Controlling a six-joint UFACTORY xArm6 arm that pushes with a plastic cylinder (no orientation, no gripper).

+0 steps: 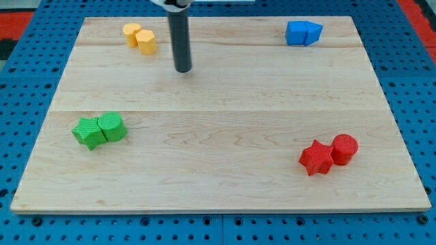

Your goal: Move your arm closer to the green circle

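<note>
Looking at the wooden board (225,102) first: it fills most of the view, with blue pegboard (27,82) around it. No jaws on this rig, just a bare rod holding nothing.

Rod (181,41) comes down from the view's top, left of centre. My tip (182,70) sits on bare wood in the upper half, just right of and slightly below the yellow pair.

Four pairs of blocks, one near each corner:
- green circle (112,126) at the view's lower left, touching a green block (88,132) of blockier shape on its left
- red cylinder (345,148) touching a red star-like block (316,157), lower right
- two blue blocks (304,33) touching, upper right; shapes hard to make out
- two yellow blocks (139,37) touching, upper left

Target is well apart from my tip, down and to the view's left. Path between looks free of blocks.

Doing it well, my judgement: go diagonal down-left, straight at the circle's upper-right side. Steer off the yellow pair at the start. Slow near the end and stop just short, since a nudge would shove both green pieces.
</note>
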